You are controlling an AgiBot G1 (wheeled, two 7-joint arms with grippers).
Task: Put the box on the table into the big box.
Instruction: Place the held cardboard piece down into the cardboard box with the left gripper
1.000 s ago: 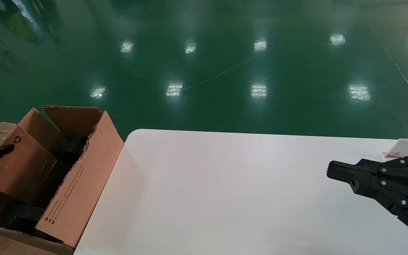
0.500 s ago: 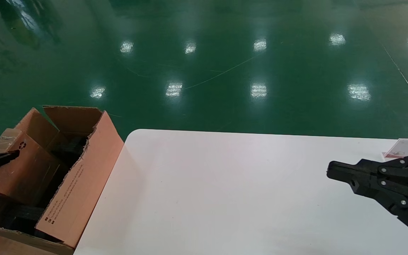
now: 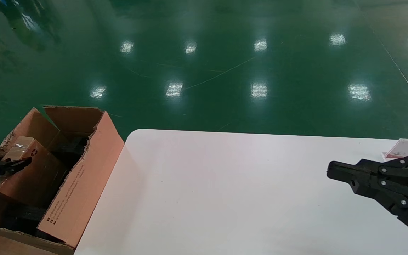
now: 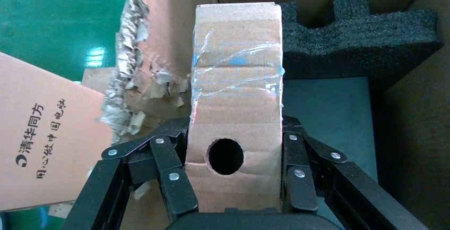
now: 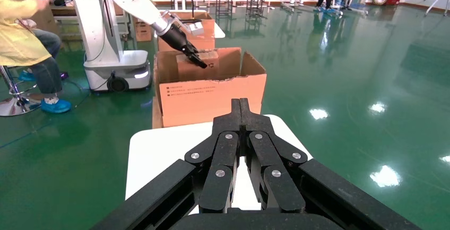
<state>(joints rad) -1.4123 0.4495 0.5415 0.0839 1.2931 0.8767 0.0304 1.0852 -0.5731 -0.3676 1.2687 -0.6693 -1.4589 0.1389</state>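
My left gripper [image 3: 22, 163] is shut on the small taped box [image 3: 20, 169] and holds it inside the opening of the big box [image 3: 83, 169], which stands left of the table [image 3: 225, 198]. In the left wrist view the fingers [image 4: 175, 174] clamp both sides of the small box [image 4: 236, 89], its round hole facing the camera, above black foam [image 4: 350, 33] and the big box's wall [image 4: 411, 113]. My right gripper [image 3: 333, 170] is shut and empty, hovering over the table's right side; it also shows in the right wrist view [image 5: 240, 105].
A white-and-red card [image 3: 406, 148] lies at the table's right edge. Green floor surrounds the table. In the right wrist view a seated person in yellow [image 5: 24, 44] and more cartons [image 5: 204, 28] are behind the big box [image 5: 212, 97].
My left gripper has carried the small box to the right and down, deeper into the big box's opening. The right arm has not moved.
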